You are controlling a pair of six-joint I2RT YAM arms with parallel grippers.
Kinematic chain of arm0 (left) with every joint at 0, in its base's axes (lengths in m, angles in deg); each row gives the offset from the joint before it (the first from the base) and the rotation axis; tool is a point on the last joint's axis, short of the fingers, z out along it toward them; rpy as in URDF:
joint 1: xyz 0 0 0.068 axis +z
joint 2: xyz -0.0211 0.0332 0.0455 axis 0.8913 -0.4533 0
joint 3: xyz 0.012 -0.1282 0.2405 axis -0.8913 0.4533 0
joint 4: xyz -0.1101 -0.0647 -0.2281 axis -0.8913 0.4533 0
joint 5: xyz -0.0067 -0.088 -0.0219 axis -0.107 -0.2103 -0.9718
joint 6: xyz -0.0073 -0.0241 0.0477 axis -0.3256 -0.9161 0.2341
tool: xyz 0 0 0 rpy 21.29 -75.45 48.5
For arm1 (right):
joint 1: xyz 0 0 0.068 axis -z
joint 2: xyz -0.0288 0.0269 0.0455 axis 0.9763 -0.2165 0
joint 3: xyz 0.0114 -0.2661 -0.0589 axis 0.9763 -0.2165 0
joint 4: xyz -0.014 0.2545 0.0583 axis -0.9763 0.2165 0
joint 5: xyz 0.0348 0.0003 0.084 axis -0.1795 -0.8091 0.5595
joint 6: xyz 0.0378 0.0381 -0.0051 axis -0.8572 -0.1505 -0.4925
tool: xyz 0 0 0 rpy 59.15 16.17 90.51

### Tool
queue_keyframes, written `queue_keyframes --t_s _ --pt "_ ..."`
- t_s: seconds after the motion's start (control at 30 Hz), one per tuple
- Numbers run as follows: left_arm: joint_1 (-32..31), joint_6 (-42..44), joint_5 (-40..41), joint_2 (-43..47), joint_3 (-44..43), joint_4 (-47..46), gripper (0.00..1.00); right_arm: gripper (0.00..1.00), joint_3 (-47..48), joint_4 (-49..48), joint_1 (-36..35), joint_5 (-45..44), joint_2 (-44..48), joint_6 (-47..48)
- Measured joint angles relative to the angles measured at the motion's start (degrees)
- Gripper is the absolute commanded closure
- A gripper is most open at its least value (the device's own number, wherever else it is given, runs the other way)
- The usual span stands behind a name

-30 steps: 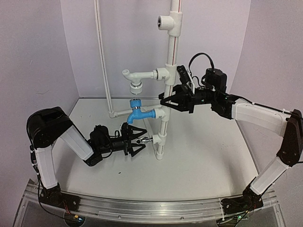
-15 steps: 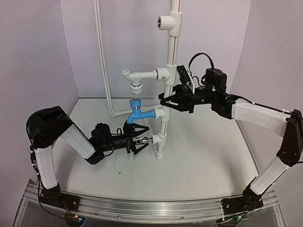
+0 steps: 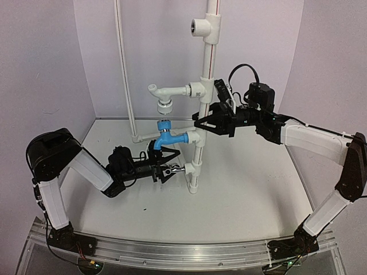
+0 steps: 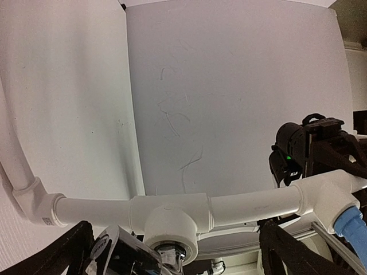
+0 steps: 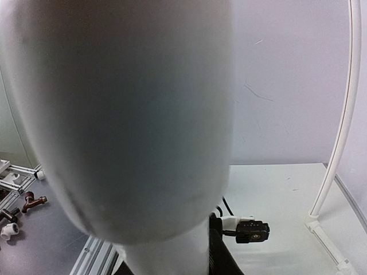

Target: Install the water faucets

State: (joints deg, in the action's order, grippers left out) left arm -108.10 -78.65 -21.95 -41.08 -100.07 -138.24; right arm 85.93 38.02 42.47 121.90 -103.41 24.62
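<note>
The small silver water faucet (image 3: 176, 169) sits with its threaded end in the mouth of the lowest white tee (image 3: 192, 169) on the upright pipe (image 3: 205, 69). My left gripper (image 3: 167, 170) is around the faucet, its fingers spread wide on either side. In the left wrist view the faucet (image 4: 123, 252) is low left, its thread in the tee (image 4: 172, 220), with one black finger (image 4: 71, 255) beside it and the other far to the right. My right gripper (image 3: 206, 121) clasps the upright pipe above the blue tap (image 3: 166, 134). That pipe (image 5: 126, 114) fills the right wrist view.
A white elbow with a silver end (image 3: 164, 102) sticks out left higher on the pipe, and an open tee (image 3: 202, 27) sits near the top. A thin white pipe (image 3: 123, 69) runs up the back wall. Spare fittings (image 5: 23, 206) lie beside the rail.
My left gripper has not rolled around the faucet; its fingers still line up with the pipe. The right arm has not moved.
</note>
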Motion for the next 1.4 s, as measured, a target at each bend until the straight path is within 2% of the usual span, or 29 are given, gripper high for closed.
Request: queue_keyframes --t_s 0.27,0.37,0.57,0.8,1.2,1.4 --pt "0.0 7.2 -0.3 2.3 0.7 3.0 0.0 1.0 0.0 0.0 0.0 0.0 0.0 0.0" --pt "0.0 8.5 -0.3 2.8 0.9 3.6 0.06 1.0 0.0 0.0 0.0 0.0 0.0 0.1" --pt "0.2 7.6 -0.2 1.5 0.2 3.5 0.23 1.0 0.1 0.3 0.0 0.0 0.0 0.2" --pt "0.6 5.7 -0.4 -0.6 -1.2 2.0 0.31 1.0 0.1 0.3 0.0 0.0 0.0 0.2" --pt "1.0 14.6 -1.3 0.7 -1.2 1.6 0.34 1.0 0.1 0.4 0.0 0.0 0.0 0.4" --pt "1.2 18.8 -2.5 0.8 -1.2 2.1 0.41 1.0 0.1 0.5 -0.1 0.1 0.0 0.4"
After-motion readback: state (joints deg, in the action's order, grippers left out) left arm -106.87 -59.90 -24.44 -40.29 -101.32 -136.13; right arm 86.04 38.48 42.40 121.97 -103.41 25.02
